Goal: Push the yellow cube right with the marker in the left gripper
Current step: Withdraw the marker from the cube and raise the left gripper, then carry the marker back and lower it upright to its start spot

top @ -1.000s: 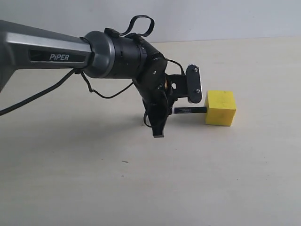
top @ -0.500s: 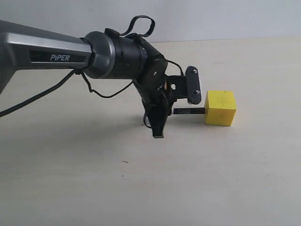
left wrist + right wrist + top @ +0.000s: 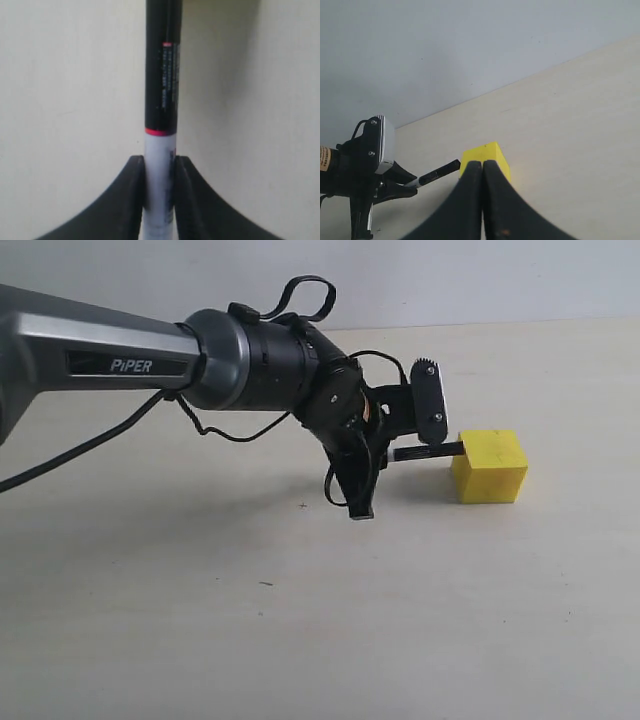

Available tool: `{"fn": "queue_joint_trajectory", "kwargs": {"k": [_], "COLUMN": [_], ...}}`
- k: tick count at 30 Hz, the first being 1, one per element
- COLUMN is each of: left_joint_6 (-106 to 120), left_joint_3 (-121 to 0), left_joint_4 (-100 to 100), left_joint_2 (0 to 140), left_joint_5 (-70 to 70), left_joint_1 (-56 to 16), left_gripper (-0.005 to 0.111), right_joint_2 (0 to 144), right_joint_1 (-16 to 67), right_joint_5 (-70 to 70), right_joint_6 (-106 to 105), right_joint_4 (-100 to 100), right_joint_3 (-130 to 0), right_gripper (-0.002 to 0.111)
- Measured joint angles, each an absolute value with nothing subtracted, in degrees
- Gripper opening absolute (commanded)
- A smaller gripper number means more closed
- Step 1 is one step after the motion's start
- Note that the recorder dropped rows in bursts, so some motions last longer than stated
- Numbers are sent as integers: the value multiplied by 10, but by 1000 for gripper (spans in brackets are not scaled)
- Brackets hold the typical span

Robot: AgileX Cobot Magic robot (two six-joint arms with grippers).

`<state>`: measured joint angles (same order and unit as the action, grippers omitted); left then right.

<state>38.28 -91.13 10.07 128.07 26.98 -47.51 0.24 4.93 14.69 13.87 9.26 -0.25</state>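
Exterior view showed the left gripper (image 3: 388, 454) low over the pale worktop (image 3: 300, 620), its jaws pinching the marker (image 3: 430, 451), which lay nearly level and pointed right. Its black tip was against the upper left side of the yellow cube (image 3: 488, 468), which sat on the worktop right of centre. Left wrist view had the jaws clamped on the marker's white barrel, while right wrist view showed the right gripper (image 3: 482, 164) with jaws pressed together on nothing, the cube just beyond them.
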Motion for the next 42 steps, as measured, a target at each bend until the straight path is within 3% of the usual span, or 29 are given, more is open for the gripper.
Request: {"fn": "queue_joint_trajectory", "kwargs": {"k": [13,26,42], "left_joint_6": [282,-355,-396], "left_joint_3": [-911,-911,-911], "left_joint_4": [101,101,89], "left_joint_2": [1244,1195,1192], "left_joint_5": [447,533,536], "left_joint_1": [-473,-424,-424], "left_gripper": [0,0,0], "right_joint_2": [2,2,2], "right_joint_1": [49,49,49], "right_joint_5": [147,147,147], "right_joint_6": [139,139,139], "right_joint_4": [93,93,93], "right_joint_3": [-2,-2,-2], "right_gripper": [0,0,0]}}
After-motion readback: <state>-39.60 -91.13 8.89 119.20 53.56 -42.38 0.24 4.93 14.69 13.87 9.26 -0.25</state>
